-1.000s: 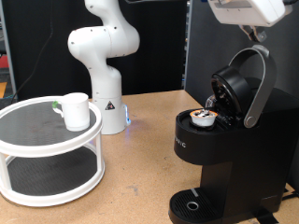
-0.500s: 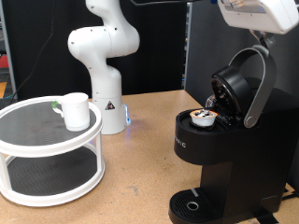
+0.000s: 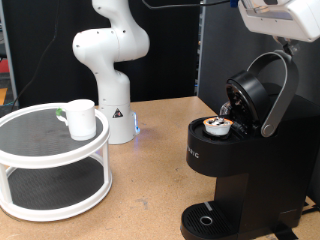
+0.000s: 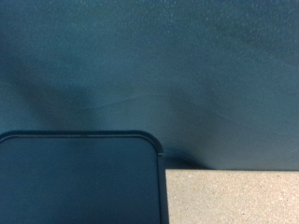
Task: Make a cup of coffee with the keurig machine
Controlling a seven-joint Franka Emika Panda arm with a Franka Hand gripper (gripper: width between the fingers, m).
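Note:
The keurig machine (image 3: 235, 170) stands at the exterior view's right, black, with its lid (image 3: 258, 92) hinged open. A small white pod with a brown-printed top (image 3: 216, 125) sits in the open chamber. The cup (image 3: 80, 119), white with a greenish handle, stands on the top tier of a white round stand (image 3: 40, 160) at the left. My gripper's white hand (image 3: 285, 15) hangs high above the machine at the top right corner; its fingers show below it. The wrist view shows no fingers and only part of the machine, at the lower left.
The white arm base (image 3: 108, 70) stands on the wooden table (image 3: 150, 170) behind the stand. A dark backdrop (image 4: 149, 65) fills most of the wrist view, with a dark rounded panel (image 4: 75, 177) and a tan surface (image 4: 234, 196).
The hand has come down a little and shifted to the exterior view's right. The machine, pod and cup have not moved.

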